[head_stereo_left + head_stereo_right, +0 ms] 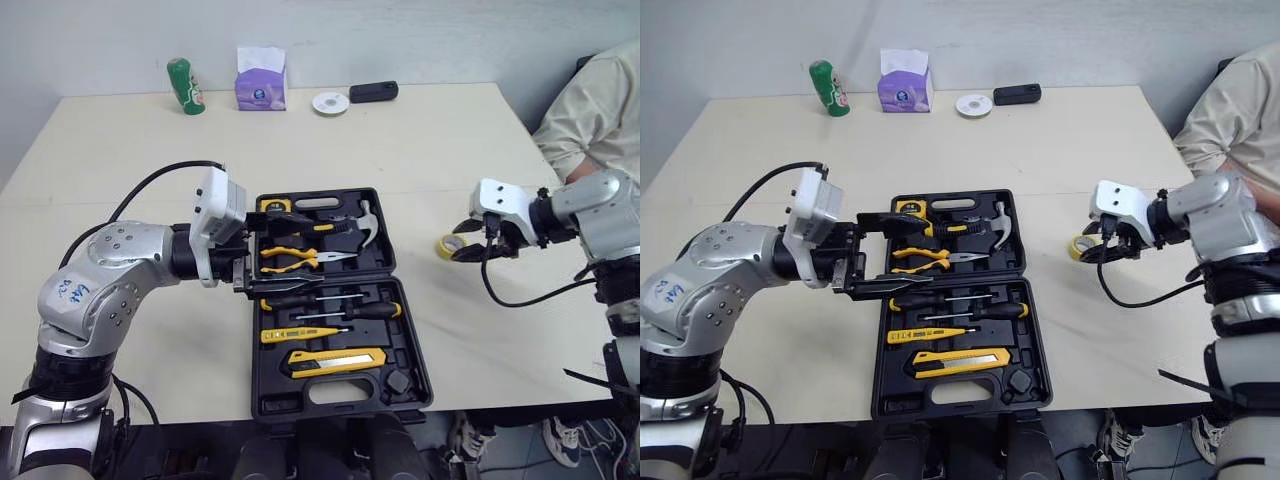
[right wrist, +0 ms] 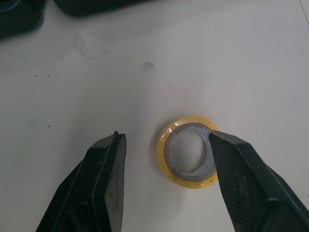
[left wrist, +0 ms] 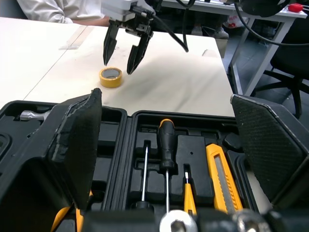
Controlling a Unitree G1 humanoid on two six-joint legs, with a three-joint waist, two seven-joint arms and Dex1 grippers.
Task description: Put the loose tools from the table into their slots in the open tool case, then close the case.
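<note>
**Still one loose item: yellow tape roll beside the open case**

One tool case [image 1: 262, 385] lies open and flat on the table [image 1: 120, 150], near the front edge. In its slots sit one hammer [image 1: 365, 225], one tape measure [image 1: 275, 205], two black-handled screwdrivers [image 1: 375, 311], one yellow tester screwdriver [image 1: 295, 334] and one yellow utility knife [image 1: 335, 362]. One pair of yellow-handled pliers [image 1: 290, 258] lies in plain view near the left gripper. The long tools all run across the case, left to right. The thicker screwdriver's handle is toward the robot's right.

One yellow tape roll [image 2: 189, 157] is out of the case, on bare table just right of it. It lies flat with its hole facing up.

The right gripper [image 1: 465, 242] hangs over the roll with its fingers partly open. The roll sits between them, close against one finger and apart from the other.

The left gripper [image 1: 300, 255] is spread wide, holding nothing, above the case's left half.

At the far edge stand one green can [image 1: 186, 86], one purple tissue box [image 1: 261, 85], one white disc [image 1: 330, 103] and one black object [image 1: 373, 92]. One person [image 1: 590, 110] is at the right.
</note>
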